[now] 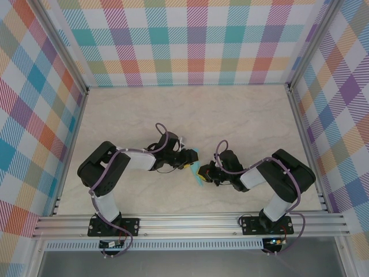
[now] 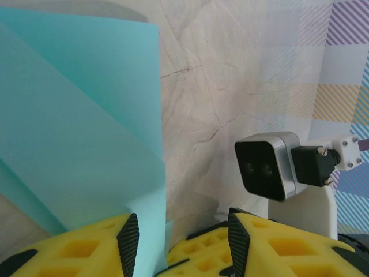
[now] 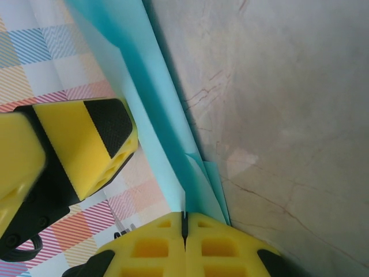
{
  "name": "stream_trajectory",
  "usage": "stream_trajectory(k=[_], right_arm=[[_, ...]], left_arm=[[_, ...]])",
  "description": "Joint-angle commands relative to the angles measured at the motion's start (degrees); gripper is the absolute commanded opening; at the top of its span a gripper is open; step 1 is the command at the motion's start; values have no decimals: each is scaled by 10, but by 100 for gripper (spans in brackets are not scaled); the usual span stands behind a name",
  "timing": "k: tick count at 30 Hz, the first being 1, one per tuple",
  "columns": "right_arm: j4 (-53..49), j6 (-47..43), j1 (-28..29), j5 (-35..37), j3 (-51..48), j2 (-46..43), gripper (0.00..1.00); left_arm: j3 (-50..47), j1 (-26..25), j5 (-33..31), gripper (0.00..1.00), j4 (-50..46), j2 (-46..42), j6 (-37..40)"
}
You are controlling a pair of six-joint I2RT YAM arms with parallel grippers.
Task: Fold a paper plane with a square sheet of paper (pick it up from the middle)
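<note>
Turquoise sheet of paper (image 1: 197, 171), partly folded, sat between the two grippers, long axis running near to far. Right gripper (image 3: 184, 222) was pressed together, pinching one edge. Left gripper (image 2: 183, 234) straddled the sheet, jaws spread, unclamped, judged ready to close.

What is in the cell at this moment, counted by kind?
Paper: 1, turquoise, folded
Arms: 2, left and right
Total: 3
</note>
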Motion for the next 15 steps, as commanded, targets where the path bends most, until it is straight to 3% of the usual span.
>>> stream_trajectory(k=[1,15], right_arm=[[-25,5,-4,13,-7,21,3],[-123,-32,-4,-1,21,-24,10]], left_arm=[[21,-6,8,47,23,15,5],[23,-7,-4,41,-60,68,17]])
